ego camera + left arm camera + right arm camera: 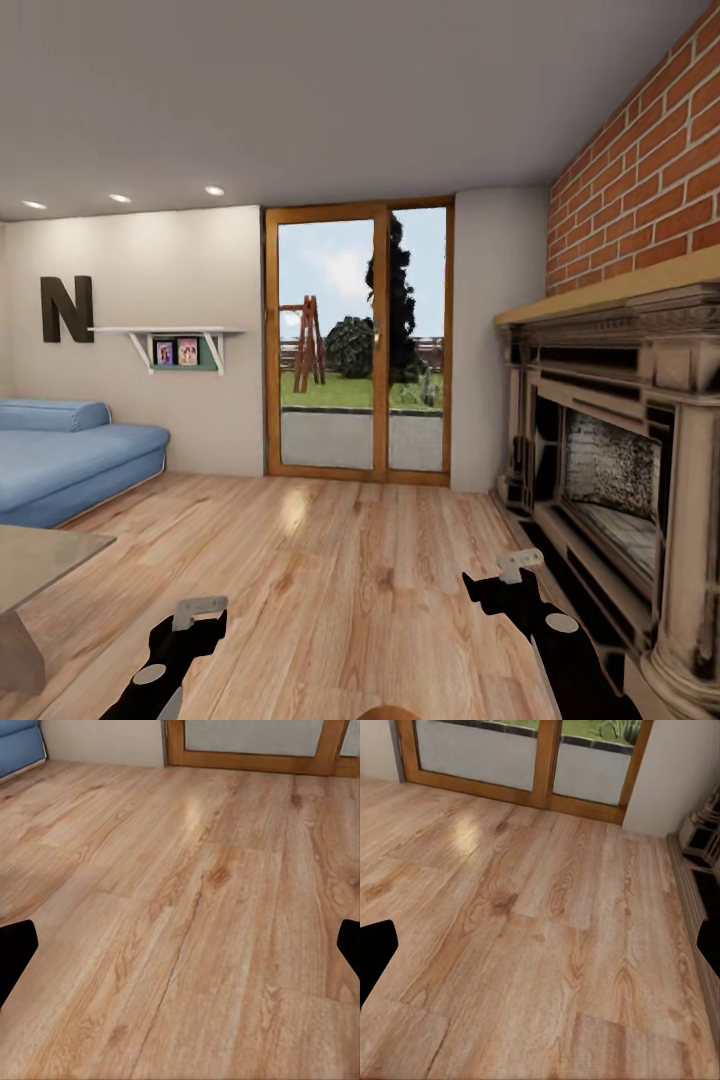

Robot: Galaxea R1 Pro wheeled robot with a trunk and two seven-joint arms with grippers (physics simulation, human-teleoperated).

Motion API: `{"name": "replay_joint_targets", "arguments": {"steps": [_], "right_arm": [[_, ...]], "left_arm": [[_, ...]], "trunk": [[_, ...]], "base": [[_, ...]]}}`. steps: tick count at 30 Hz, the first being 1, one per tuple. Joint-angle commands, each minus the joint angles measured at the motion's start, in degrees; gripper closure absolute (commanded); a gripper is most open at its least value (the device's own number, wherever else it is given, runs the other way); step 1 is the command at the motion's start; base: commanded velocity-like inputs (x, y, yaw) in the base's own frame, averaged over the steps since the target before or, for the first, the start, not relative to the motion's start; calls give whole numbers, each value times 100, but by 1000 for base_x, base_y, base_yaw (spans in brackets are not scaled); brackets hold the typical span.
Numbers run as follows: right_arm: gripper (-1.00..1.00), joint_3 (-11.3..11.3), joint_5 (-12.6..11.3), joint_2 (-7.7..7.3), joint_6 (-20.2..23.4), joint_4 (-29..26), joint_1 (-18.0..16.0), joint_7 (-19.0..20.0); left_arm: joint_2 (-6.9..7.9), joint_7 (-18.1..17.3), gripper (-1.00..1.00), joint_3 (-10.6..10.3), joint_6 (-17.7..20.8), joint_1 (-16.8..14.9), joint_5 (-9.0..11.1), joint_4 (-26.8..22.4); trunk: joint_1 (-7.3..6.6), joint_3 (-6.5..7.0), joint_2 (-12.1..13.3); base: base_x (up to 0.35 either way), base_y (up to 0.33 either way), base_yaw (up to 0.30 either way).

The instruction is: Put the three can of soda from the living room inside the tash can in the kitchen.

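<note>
Standing in the living room, facing a wood-framed glass door point(358, 340) with a garden beyond it, a blue sofa point(70, 455) off to the left, a brick wall and fireplace point(615, 470) to the right, and the corner of a glass coffee table point(40, 560) at the near left. No soda can anywhere in these views, and no trash can or kitchen either, so impossible to say from here where the cans lie or whether any has been binned. Judging by the empty tools and the room, probably early in the job or between trips, with finding a can, picking it up and carrying it to the kitchen all ahead. Left gripper point(200, 608) and right gripper point(520, 565) held low and forward over the bare wooden floor point(330, 570), touching nothing. In each wrist view, dark fingertips point(16, 945) and point(378, 949) sit at opposite edges of the picture with bare planks between them: jaws spread wide on both arms, nothing carried.
</note>
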Motion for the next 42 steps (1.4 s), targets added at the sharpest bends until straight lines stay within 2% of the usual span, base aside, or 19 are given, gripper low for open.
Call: {"name": "replay_joint_targets", "arguments": {"steps": [1, 42], "right_arm": [[-100, -1, 0, 1, 0, 0, 0, 0], [-100, 7, 0, 17, -8, 47, 5, 3]], "left_arm": [[0, 0, -100, 0, 0, 0, 0, 0], [0, 1, -100, 0, 0, 0, 0, 0]], "trunk": [[-23, 18, 41], [-923, 756, 1686]], "base": [[0, 0, 0], [0, 0, 0]]}}
